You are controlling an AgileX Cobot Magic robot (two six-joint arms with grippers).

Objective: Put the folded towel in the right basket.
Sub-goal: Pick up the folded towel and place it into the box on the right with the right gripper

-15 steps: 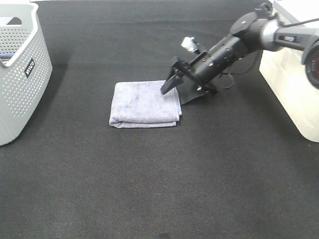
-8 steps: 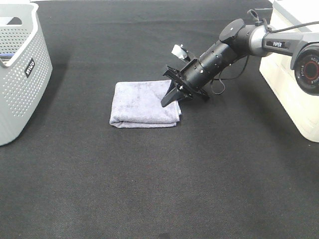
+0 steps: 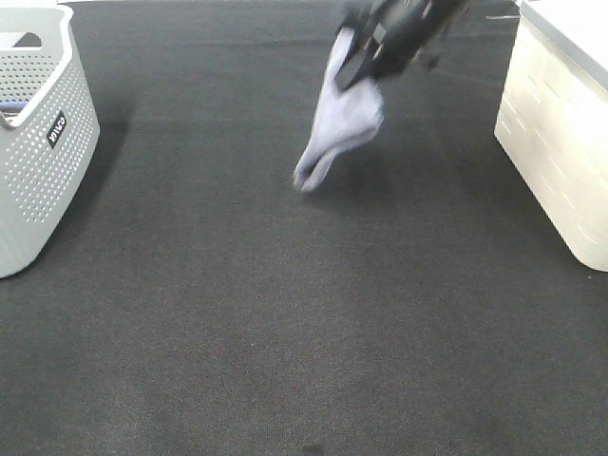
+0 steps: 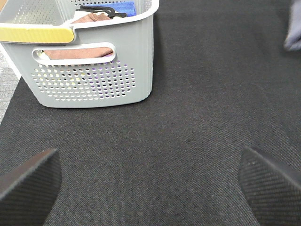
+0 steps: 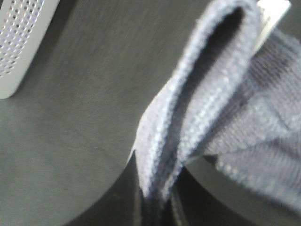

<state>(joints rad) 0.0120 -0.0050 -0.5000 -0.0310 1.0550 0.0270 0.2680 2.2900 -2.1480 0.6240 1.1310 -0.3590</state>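
Towel [image 3: 347,114] hangs from the right gripper [image 3: 359,71], near the far edge of the worktop [image 3: 285,332] and a little right of its middle. The right wrist view shows the jaws clamped on a doubled fold of the cloth, so the grip takes in several layers.

Long axis of the towel: top to bottom, slanting from the gripper down toward the left edge. The low end looks just clear of the worktop, though I cannot be sure from the high view.

Right basket [image 3: 556,142] stands at the right edge, toward the far right corner. It is apart from the towel, with bare worktop between. It lies to the gripper's right, opposite to the way the towel trails.

Judgement: the carry goes rightward along the far edge, and the trailing low end reaches the basket wall last. It needs height over the rim or it may catch there.

Left gripper [image 4: 150,181] has its jaws wide apart and holds nothing. It is near the left basket [image 3: 47,161] at the left edge, well apart from the towel. The right arm is the nearer one.
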